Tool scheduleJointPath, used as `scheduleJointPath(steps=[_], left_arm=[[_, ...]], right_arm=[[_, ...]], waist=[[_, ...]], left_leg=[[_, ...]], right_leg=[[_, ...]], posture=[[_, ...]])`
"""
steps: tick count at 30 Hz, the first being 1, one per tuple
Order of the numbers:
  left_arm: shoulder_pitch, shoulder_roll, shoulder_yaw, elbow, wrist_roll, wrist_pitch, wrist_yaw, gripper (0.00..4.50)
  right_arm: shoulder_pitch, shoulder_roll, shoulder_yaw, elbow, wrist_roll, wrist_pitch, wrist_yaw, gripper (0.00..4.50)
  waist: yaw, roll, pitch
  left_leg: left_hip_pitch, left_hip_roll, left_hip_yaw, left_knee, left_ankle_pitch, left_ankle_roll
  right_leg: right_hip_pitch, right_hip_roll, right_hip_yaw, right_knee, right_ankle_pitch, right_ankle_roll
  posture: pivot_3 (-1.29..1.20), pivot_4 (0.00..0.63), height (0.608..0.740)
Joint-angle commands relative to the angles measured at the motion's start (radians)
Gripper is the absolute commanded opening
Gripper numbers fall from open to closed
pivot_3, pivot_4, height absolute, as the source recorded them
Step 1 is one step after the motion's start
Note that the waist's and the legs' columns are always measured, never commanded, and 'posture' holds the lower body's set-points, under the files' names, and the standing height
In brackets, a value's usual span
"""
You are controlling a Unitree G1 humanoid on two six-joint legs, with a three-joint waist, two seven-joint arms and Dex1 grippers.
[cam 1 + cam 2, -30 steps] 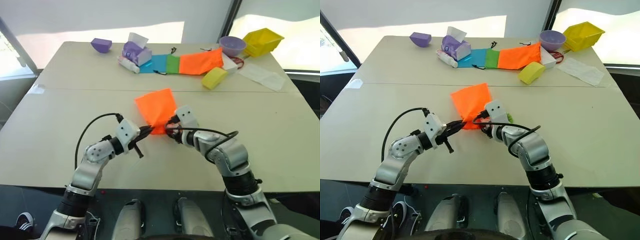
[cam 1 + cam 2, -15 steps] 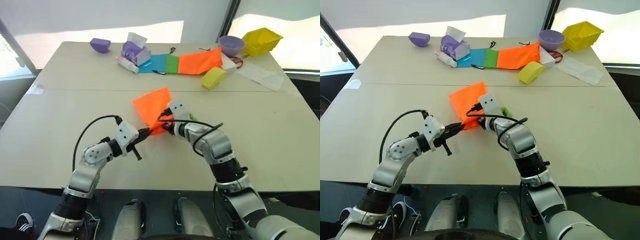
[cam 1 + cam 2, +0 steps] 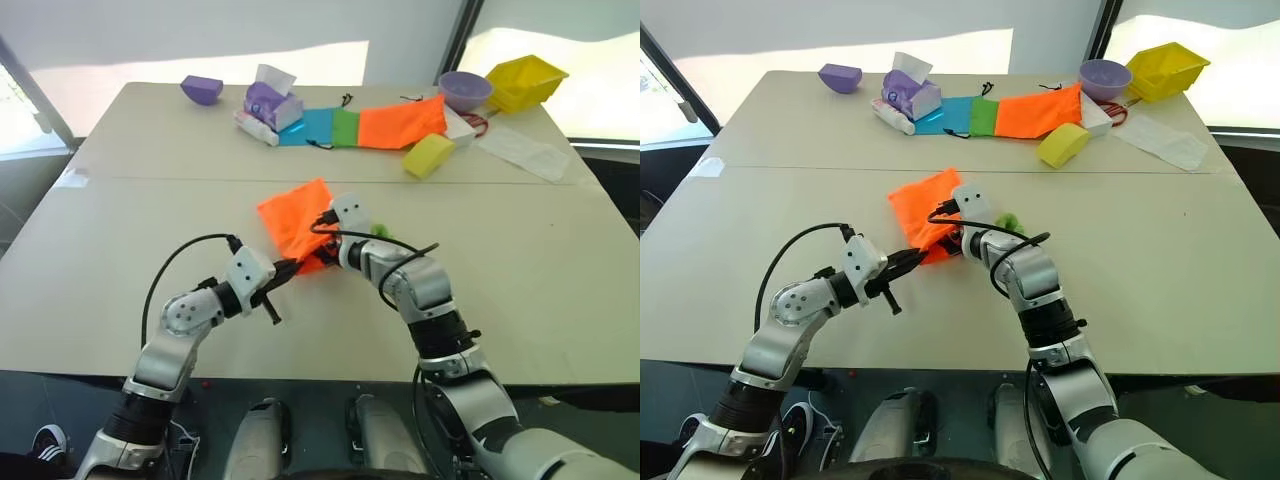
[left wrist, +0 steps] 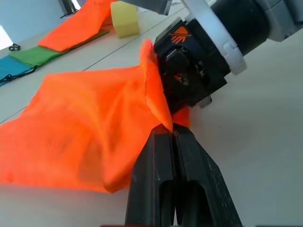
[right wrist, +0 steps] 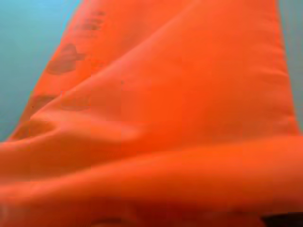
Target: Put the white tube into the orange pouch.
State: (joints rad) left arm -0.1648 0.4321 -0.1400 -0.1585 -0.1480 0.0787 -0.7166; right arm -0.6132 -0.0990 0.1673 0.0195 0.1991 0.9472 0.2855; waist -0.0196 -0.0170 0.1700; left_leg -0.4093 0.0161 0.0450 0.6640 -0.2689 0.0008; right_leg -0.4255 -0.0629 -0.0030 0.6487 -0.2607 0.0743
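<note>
The left gripper point(image 4: 171, 135) pinches the orange pouch point(image 3: 290, 222) at its six o'clock edge, while the right gripper point(image 3: 328, 252) pushes into the mouth, its finger state hidden by fabric.

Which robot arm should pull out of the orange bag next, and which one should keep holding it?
Probably the right gripper should pull out: it sits at the orange pouch's mouth. The left gripper is shut on the pouch's edge, so it looks best placed to hold. I can see the white tube.
</note>
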Motion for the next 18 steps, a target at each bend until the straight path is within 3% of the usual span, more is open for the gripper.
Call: scheduleJointPath(steps=[1,9,13,18], left_arm=[[0.005,0.013,0.024,-0.036,-0.012,-0.016,-0.003,0.00],[-0.003,0.071,0.075,-0.002,-0.025,-0.035,-0.029,0.00],[0.003,0.101,0.105,-0.006,-0.047,-0.036,-0.050,0.00],[0.013,0.189,0.176,0.003,-0.102,-0.049,-0.132,0.00]], right_arm=[[0.026,-0.060,0.031,-0.179,0.036,0.082,0.062,4.48],[0.090,-0.291,0.033,-0.430,0.142,0.206,0.225,4.48],[0.130,-0.464,0.042,-0.524,0.196,0.133,0.385,4.48],[0.151,-0.556,-0.047,-0.424,0.179,-0.097,0.477,4.48]], waist=[[0.000,0.000,0.000],[0.000,0.000,0.000],[0.004,0.001,0.000],[0.000,0.000,0.001]], left_leg=[[0.000,0.000,0.000,0.000,0.000,0.000],[0.000,0.000,-0.001,-0.001,0.000,0.000],[-0.001,0.000,-0.001,-0.002,0.000,0.000],[-0.002,0.000,0.000,-0.003,0.000,0.000]], right_leg=[[0.000,0.000,0.000,0.000,0.000,0.000],[-0.001,-0.001,0.000,-0.001,-0.002,-0.004],[-0.001,-0.001,0.000,-0.003,-0.002,-0.005],[-0.001,-0.002,0.000,-0.006,-0.002,-0.005]], posture=[[0.00,0.150,0.740],[0.00,0.150,0.740],[0.00,0.150,0.740],[0.00,0.150,0.740]])
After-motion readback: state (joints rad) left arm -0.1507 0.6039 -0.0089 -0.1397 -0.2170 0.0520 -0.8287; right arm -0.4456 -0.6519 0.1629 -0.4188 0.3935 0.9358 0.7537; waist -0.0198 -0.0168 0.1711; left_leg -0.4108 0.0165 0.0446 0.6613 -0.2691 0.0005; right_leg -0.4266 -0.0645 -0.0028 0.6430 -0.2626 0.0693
